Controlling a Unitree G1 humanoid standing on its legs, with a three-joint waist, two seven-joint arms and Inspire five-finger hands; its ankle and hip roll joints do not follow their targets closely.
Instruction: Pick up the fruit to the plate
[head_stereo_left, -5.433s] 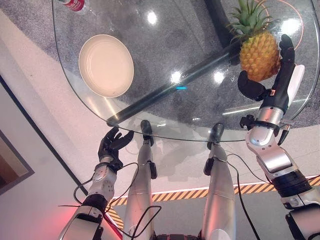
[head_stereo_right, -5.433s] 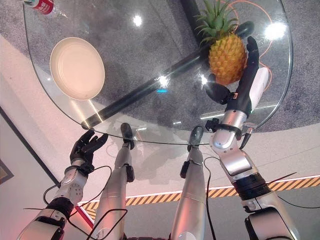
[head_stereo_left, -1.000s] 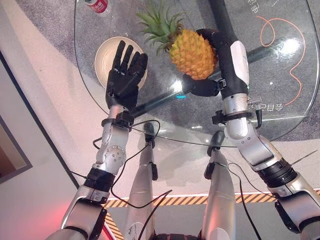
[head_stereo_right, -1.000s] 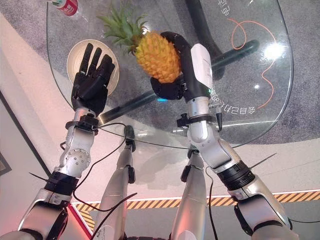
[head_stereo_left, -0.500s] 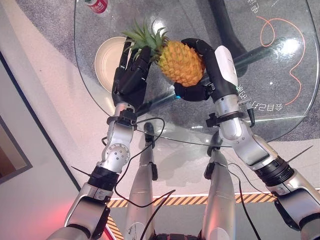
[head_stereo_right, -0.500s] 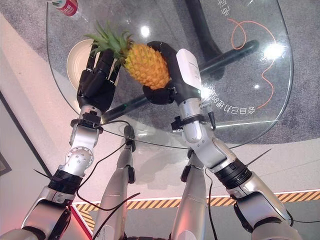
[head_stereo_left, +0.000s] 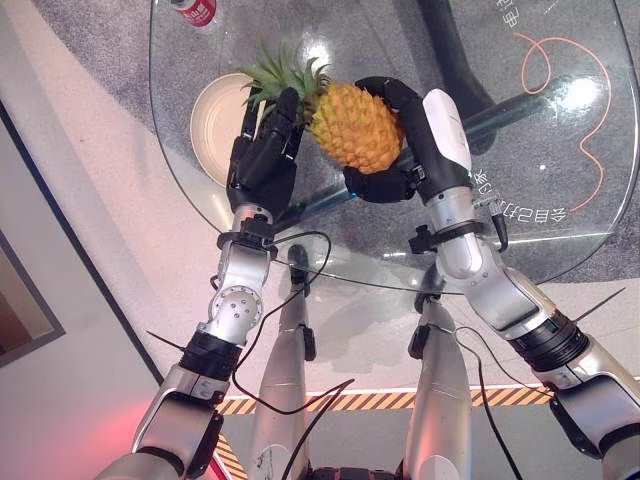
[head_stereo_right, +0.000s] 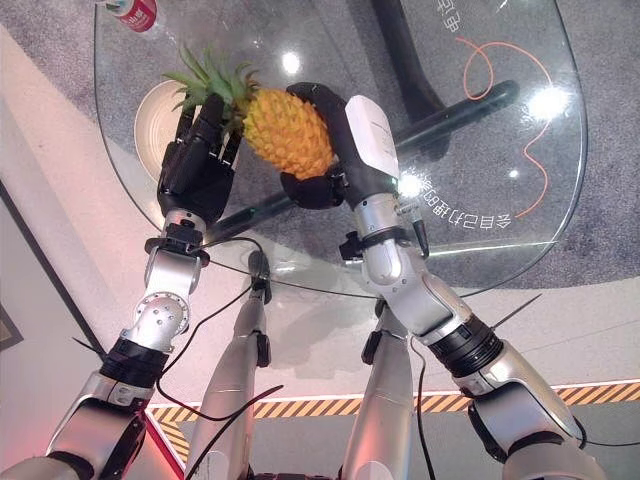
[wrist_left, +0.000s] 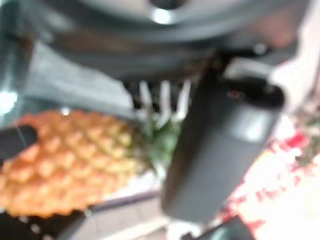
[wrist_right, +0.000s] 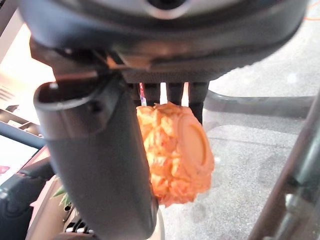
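A yellow-orange pineapple (head_stereo_left: 355, 125) with a green crown (head_stereo_left: 280, 72) hangs above the glass table, lying sideways with the crown pointing left. My right hand (head_stereo_left: 425, 120) is shut on its body, fingers over the top and thumb underneath; the fruit's base (wrist_right: 192, 145) faces the right wrist view. My left hand (head_stereo_left: 262, 165) stands open just left of it, its straight fingers against the crown leaves. In the left wrist view the thumb (wrist_left: 215, 150) rises beside the crown and fruit (wrist_left: 65, 165). The cream plate (head_stereo_left: 212, 115) lies on the glass behind my left hand, partly hidden by it.
A clear bottle with a red label (head_stereo_left: 195, 10) stands at the far left rim of the round glass table (head_stereo_left: 560, 190). A dark support bar (head_stereo_left: 510, 105) and an orange cord (head_stereo_left: 590, 110) show under the glass. The table's near edge curves just before my wrists.
My right hand has carried the pineapple to the left, and the crown now meets my left hand's fingers. The left hand has moved far forward and up, in front of the plate.
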